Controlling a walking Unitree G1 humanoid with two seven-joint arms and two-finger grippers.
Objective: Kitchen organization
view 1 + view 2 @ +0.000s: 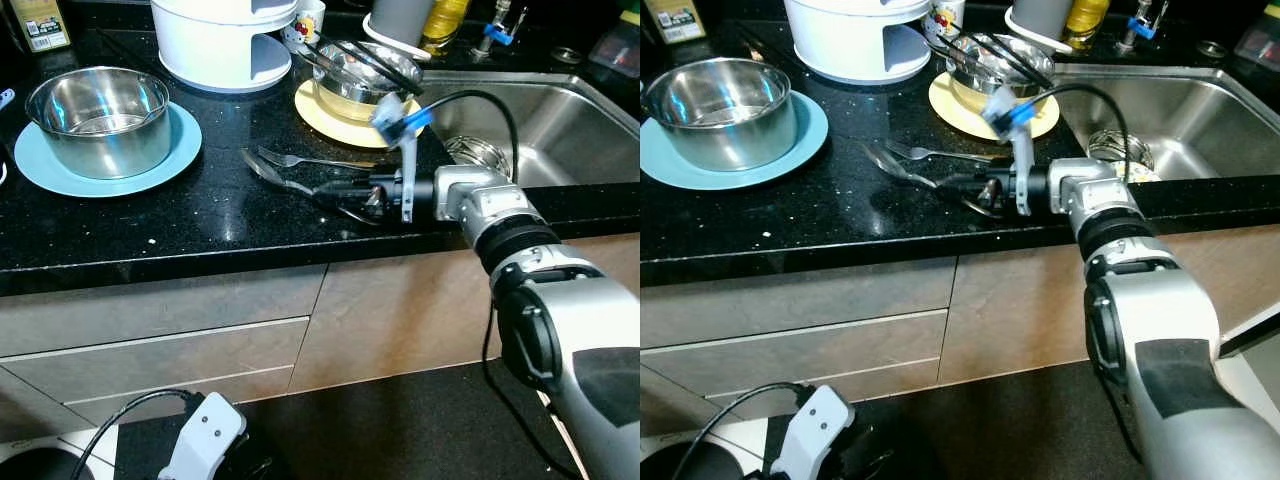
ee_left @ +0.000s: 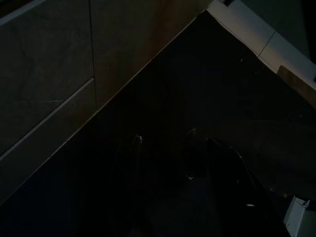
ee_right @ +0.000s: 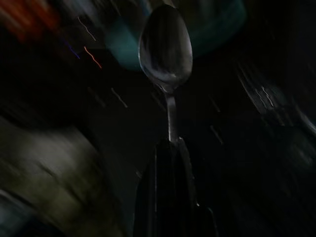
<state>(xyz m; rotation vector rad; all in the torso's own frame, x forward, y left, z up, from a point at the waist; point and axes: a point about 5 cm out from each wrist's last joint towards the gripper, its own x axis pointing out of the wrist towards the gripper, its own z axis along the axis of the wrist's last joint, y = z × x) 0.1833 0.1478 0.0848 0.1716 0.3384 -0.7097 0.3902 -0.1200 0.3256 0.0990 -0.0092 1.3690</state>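
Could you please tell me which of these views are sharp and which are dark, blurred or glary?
Left eye view: sharp, with glare on the steel bowl and glossy counter. Left wrist view: very dark, cabinet fronts barely readable. Right wrist view: dim and motion-streaked around the spoon, which stays fairly crisp, its handle held in the right hand.

Right gripper, closed on the spoon, low over the black counter. Fork just beyond it. Yellow plate with bowl behind; sink toward the wrist side. Bare counter ahead, bounded by blue plate with pot.
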